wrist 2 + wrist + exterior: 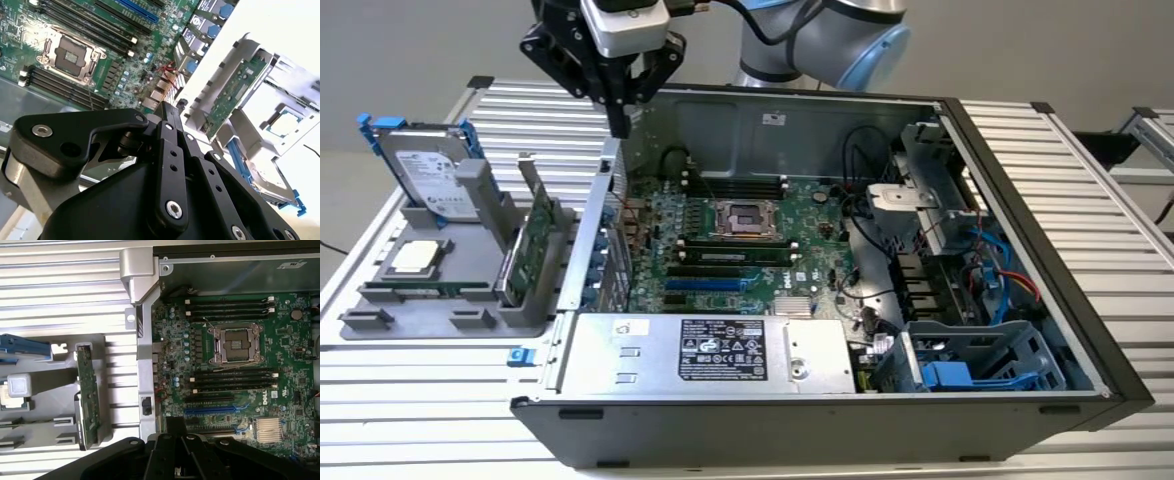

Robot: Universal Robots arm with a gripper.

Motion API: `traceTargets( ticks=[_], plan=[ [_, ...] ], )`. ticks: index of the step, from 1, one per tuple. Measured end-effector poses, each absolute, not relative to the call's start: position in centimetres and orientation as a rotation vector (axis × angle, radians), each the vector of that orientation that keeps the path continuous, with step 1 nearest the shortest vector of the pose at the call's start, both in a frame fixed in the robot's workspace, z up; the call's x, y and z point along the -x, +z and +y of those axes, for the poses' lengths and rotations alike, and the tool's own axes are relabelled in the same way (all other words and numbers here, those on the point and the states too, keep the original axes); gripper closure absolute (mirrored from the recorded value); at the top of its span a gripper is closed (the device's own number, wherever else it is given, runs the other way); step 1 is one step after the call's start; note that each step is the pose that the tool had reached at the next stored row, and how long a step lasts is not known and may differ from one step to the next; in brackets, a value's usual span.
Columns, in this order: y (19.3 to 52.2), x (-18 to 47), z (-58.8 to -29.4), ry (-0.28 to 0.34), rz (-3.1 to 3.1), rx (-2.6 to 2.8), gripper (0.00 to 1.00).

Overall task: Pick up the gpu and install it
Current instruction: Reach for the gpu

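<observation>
We see the gripper (pixel 622 122), jaws clenched on nothing, above one edge of the open case (pixel 854 440) — the gpu (pixel 534 240) stands on edge in the gray holder (pixel 414 320) just beside the case.

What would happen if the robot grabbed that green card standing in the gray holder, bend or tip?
The gpu looks like a rigid board, so it would probably stay stiff, not flop. It stands on its thin edge in the gray holder, so a sideways push might tip it. Its bare green face looks easy to damage.
</observation>
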State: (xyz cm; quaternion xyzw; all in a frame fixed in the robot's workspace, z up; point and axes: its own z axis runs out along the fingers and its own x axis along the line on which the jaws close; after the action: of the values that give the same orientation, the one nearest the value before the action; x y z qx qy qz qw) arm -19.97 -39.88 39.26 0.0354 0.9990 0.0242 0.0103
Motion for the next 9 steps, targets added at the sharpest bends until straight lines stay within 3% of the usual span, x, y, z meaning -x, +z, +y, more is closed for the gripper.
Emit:
traceTargets(
  ticks=[9],
  plan=[
    [39.27,20.87,-39.88,0.076,3.118,-0.11,1.0]
  ],
)
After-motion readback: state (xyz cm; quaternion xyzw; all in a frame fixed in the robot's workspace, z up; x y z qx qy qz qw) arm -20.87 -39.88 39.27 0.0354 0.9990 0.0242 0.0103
